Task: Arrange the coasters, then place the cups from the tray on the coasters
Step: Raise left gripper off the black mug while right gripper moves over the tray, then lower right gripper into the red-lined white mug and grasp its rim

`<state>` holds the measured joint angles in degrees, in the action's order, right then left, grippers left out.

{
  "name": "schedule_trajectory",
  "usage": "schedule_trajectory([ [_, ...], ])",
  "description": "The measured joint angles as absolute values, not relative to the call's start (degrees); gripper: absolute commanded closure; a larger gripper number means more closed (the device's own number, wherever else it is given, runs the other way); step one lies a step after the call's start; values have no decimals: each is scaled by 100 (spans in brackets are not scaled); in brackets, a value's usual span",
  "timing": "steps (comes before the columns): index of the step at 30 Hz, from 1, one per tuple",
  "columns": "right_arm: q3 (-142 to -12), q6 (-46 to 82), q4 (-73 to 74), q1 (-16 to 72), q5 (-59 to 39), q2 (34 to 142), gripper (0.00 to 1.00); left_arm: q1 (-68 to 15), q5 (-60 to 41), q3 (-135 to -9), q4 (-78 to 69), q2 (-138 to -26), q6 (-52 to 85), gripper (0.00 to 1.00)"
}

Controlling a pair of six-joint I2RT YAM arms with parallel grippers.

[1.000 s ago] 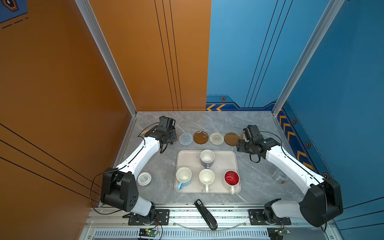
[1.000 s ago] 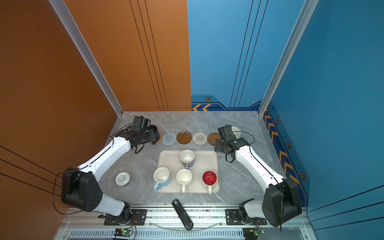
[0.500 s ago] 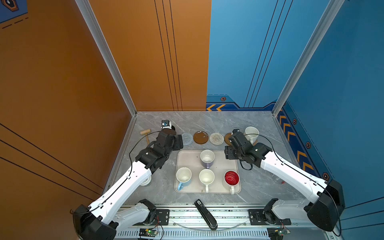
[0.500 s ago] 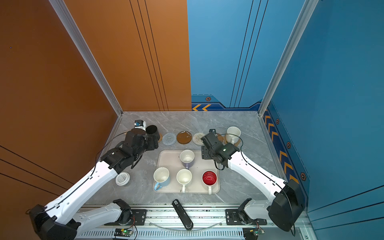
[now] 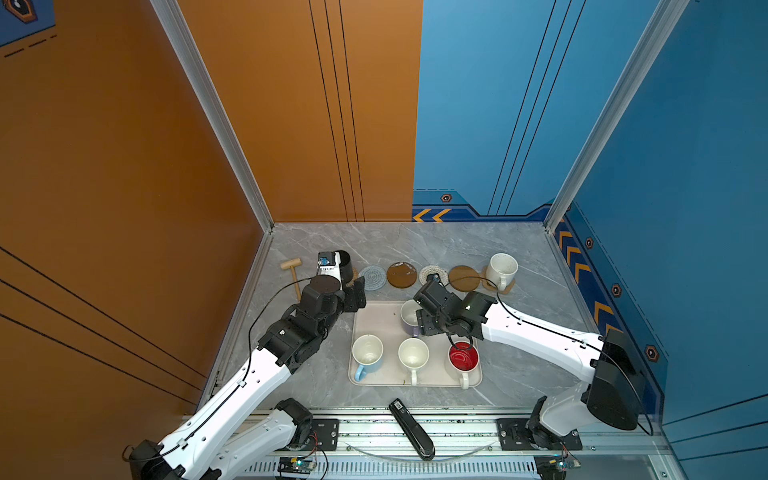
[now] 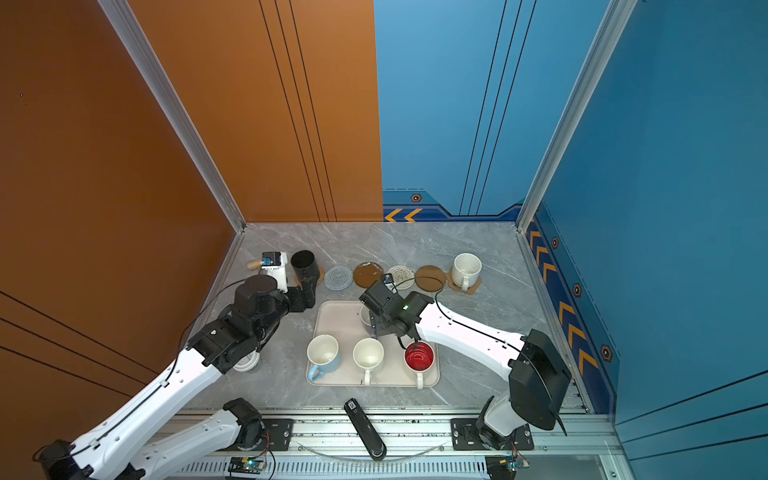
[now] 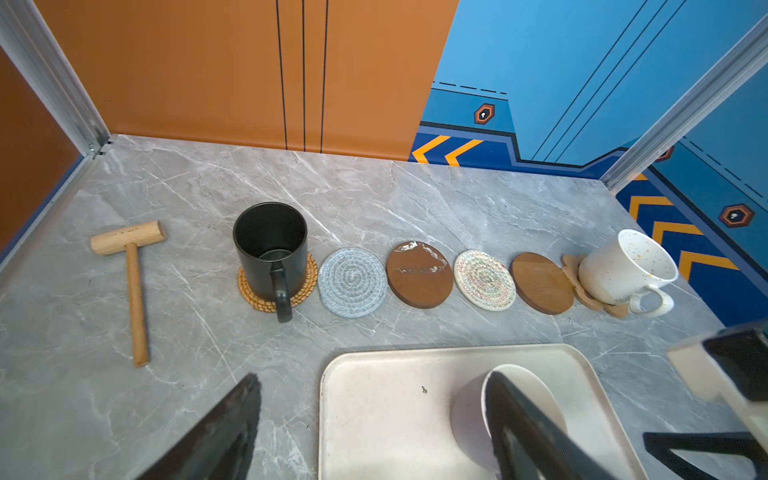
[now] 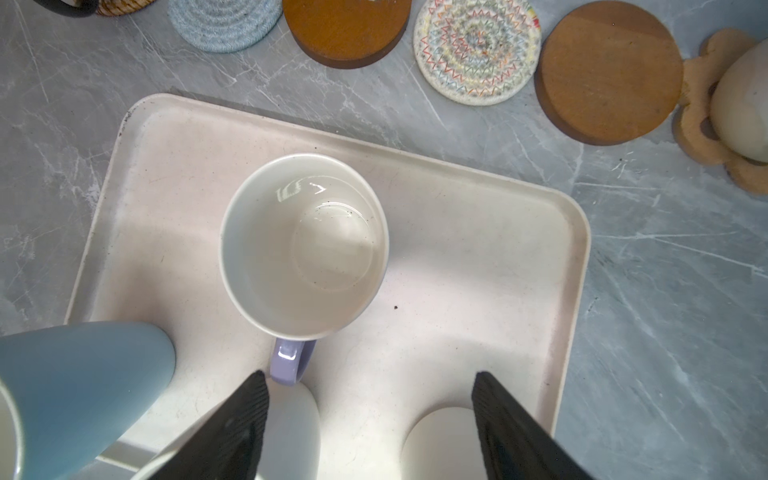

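The lavender mug [image 8: 303, 245] stands upright on the tray [image 5: 374, 316], lower centre in both top views. The right gripper [image 8: 368, 386] hangs spread wide by its handle, grasping nothing. The left gripper [image 7: 372, 386], likewise released and empty, is at the tray's upper left corner. Higher up, the black mug [image 7: 270, 245] sits on the rattan coaster [image 7: 305, 286], the speckled mug [image 7: 623, 266] on the paw coaster [image 7: 575, 282], four bare coasters [image 7: 351, 282] between.
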<state>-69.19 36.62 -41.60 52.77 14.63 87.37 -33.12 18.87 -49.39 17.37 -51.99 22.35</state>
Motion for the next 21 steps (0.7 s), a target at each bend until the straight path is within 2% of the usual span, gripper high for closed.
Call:
schedule_trajectory([
  [4, -6904, 3750, -4340, 5343, 1485, 8569, 24, -3437, 1789, -4866, 1737, -5203, 2200, 15],
  [7, -6740, 3863, -4613, 5548, 1568, 8058, 24, -3531, 1774, -4860, 1732, -5221, 2187, 15],
  [14, -6132, 4783, -5363, 6869, 2075, 6711, 27, -3712, 1785, -4860, 1730, -5389, 2185, 15],
  [21, -5492, 6160, -5902, 7940, 2331, 6425, 29, -3870, 1804, -4860, 1730, -5531, 2180, 15],
])
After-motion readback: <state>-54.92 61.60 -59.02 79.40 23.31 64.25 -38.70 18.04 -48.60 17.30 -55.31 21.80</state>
